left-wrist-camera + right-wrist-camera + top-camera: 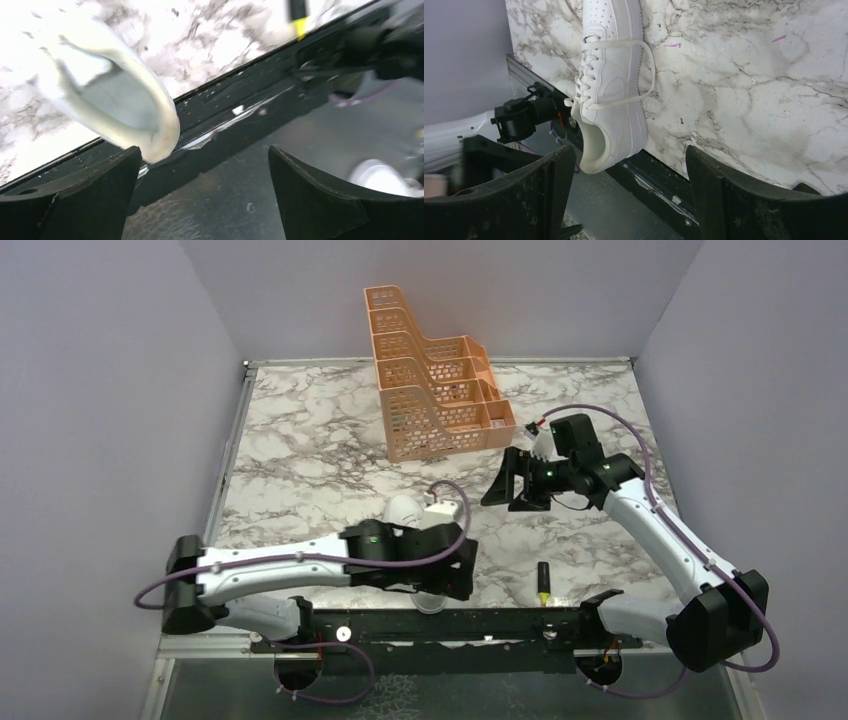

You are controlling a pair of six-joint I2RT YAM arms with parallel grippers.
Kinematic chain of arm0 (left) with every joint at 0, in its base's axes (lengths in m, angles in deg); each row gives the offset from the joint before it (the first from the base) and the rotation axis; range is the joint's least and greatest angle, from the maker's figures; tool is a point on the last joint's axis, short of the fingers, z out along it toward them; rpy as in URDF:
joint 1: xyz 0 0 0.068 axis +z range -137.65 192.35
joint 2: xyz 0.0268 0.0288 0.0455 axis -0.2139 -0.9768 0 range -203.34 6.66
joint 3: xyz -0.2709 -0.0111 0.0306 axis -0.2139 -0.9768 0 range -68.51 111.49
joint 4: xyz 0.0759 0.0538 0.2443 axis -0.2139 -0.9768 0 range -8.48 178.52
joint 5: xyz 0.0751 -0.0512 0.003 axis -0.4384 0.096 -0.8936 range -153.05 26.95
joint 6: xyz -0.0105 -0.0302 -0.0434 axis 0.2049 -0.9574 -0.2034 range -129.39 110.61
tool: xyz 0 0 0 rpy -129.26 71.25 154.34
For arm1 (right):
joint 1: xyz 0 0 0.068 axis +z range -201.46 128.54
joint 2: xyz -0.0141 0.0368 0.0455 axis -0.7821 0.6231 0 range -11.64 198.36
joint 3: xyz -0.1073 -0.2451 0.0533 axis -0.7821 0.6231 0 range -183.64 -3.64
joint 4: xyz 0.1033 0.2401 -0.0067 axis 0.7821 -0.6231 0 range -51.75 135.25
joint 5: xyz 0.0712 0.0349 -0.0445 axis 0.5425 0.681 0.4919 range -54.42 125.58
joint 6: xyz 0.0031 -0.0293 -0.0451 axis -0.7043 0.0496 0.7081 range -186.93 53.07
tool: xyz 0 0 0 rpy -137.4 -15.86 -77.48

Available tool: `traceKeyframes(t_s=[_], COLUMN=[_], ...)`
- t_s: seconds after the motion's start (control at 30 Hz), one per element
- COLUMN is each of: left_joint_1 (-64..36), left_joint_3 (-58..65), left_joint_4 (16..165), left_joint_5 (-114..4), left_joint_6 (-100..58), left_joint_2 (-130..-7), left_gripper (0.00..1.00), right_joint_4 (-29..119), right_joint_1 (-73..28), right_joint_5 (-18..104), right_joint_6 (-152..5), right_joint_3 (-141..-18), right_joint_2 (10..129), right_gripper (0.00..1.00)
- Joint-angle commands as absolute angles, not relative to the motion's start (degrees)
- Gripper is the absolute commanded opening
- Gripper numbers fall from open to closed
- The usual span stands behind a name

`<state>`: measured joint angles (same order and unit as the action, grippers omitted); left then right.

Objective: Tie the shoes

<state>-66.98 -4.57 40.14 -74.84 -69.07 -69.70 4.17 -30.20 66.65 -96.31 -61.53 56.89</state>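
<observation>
The white sneaker (pixel 616 85) lies on the marble table (pixel 300 440) at its near edge, with its heel hanging over the black rail. Its white laces (pixel 644 65) are loose and one loop drapes over the shoe's side. In the top view only the toe (pixel 403 508) and the back of the heel show, as my left arm covers the rest. My left gripper (pixel 455 585) is open and empty, just off the heel opening (pixel 115 100). My right gripper (pixel 505 495) is open and empty, raised above the table to the right of the shoe and facing it.
An orange tiered rack (pixel 430 380) stands at the back middle. A black marker with a yellow end (pixel 543 581) lies near the front edge, right of the shoe; it also shows in the left wrist view (pixel 299 15). A black rail (pixel 450 620) runs along the near edge.
</observation>
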Motion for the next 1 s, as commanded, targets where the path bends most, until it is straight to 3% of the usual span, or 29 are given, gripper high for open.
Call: traceKeyframes(t_s=[0.0, 0.07, 0.17, 0.3, 0.47, 0.77, 0.97], left_joint_1=[-57.11, -48.13, -37.53, -27.25, -16.97, -10.87, -10.71], left_joint_3=[-7.28, -8.88, -9.43, -12.53, -19.92, -31.93, -32.95], left_joint_4=[37.45, 37.37, 37.77, 40.3, 45.27, 45.57, 45.61], left_joint_5=[-71.75, -65.58, -62.42, -54.7, -45.38, -48.45, -46.35], left_joint_6=[-65.32, -62.15, -58.84, -56.99, -60.19, -72.91, -76.18], left_joint_2=[-58.1, -55.49, -52.71, -52.71, -49.42, -41.52, -45.64], left_gripper=[0.98, 0.97, 0.97, 0.9, 0.76, 0.62, 0.43], right_joint_4=[1.04, 7.31, 16.74, 24.69, 33.07, 32.56, 33.1], right_joint_1=[-30.62, -30.58, -29.3, -26.45, -24.72, -16.99, -16.02], right_joint_5=[72.92, 77.83, 81.24, 83.03, 87.37, 74.6, 71.48], right_joint_6=[-94.96, -98.73, -105.73, -110.37, -114.84, -124.8, -132.03], right_joint_3=[-60.18, -57.04, -52.77, -49.4, -46.17, -48.57, -49.54], right_joint_2=[58.34, 58.93, 60.18, 65.47, 71.69, 80.41, 85.81], right_gripper=[0.89, 0.96, 0.96, 0.91, 0.75, 0.77, 0.65])
